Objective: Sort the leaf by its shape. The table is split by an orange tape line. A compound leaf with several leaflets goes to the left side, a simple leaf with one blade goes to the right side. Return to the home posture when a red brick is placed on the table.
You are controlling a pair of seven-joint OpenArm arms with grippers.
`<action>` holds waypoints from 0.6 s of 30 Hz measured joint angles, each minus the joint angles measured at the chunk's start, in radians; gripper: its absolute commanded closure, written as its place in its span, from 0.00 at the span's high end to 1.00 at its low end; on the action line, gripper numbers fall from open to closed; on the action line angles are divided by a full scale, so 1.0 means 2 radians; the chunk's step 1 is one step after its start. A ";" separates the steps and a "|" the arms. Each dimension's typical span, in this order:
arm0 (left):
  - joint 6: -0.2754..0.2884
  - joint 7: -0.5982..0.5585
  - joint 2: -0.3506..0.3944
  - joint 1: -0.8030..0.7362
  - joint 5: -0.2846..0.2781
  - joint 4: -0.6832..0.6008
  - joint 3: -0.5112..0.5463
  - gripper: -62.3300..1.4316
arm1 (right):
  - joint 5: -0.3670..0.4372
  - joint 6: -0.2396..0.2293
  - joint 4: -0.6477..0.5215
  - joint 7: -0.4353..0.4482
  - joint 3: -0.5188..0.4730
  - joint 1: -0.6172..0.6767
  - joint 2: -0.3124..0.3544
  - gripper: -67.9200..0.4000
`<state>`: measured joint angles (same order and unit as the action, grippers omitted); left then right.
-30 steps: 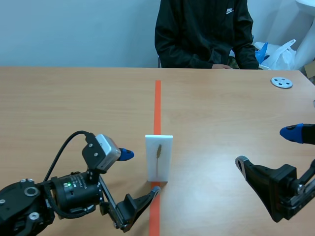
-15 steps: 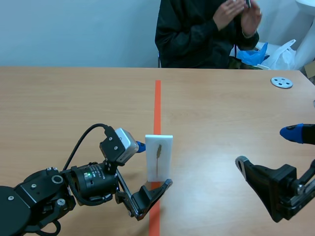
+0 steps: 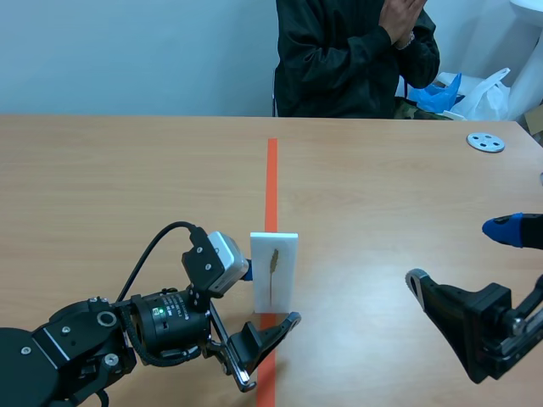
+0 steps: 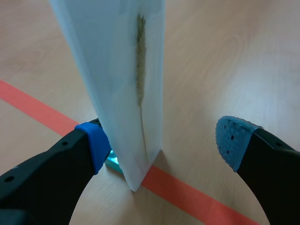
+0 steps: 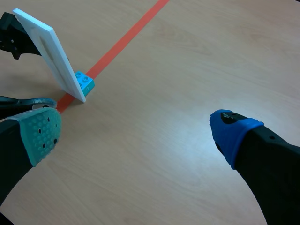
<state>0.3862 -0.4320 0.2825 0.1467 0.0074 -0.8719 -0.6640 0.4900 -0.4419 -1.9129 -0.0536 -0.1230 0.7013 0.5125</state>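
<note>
A white card [image 3: 274,271] stands upright on the orange tape line [image 3: 271,182], propped at its foot by a small teal brick [image 4: 114,161]. On its face is one narrow olive-brown leaf [image 3: 273,261], long and slender [image 4: 139,56]. My left gripper [image 3: 267,297] is open and straddles the card's lower part. Its blue pad [image 4: 96,145] is close against one side of the card [image 4: 117,70]; the other pad [image 4: 232,140] stands well off. My right gripper [image 3: 458,256] is open at the right, far from the card [image 5: 51,51], with nothing between its fingers [image 5: 136,133].
A person sits across the table with both hands [image 3: 399,17] raised together. A grey round disc [image 3: 485,142] lies at the far right, with plastic bags [image 3: 479,93] beyond the table edge. Bare wood lies on both sides of the tape.
My left arm has moved forward and to the right, so its open fingers now straddle the card. The person's hands have come up. The right arm has not moved.
</note>
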 measured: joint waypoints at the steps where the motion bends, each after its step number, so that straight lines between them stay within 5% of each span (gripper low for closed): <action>1: 0.000 0.000 0.000 0.000 0.000 0.000 0.000 0.60 | 0.000 0.000 0.000 0.000 0.000 0.000 0.000 1.00; 12: -0.001 0.000 0.000 0.000 -0.008 0.000 0.000 0.10 | 0.000 0.000 0.000 0.000 0.000 0.000 0.000 1.00; 18: -0.004 -0.002 0.000 0.000 -0.008 0.000 0.000 0.09 | 0.000 0.000 0.000 0.000 0.000 0.000 0.000 1.00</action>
<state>0.3779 -0.4355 0.2829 0.1467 -0.0078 -0.8719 -0.6636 0.4900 -0.4419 -1.9129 -0.0536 -0.1230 0.7013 0.5125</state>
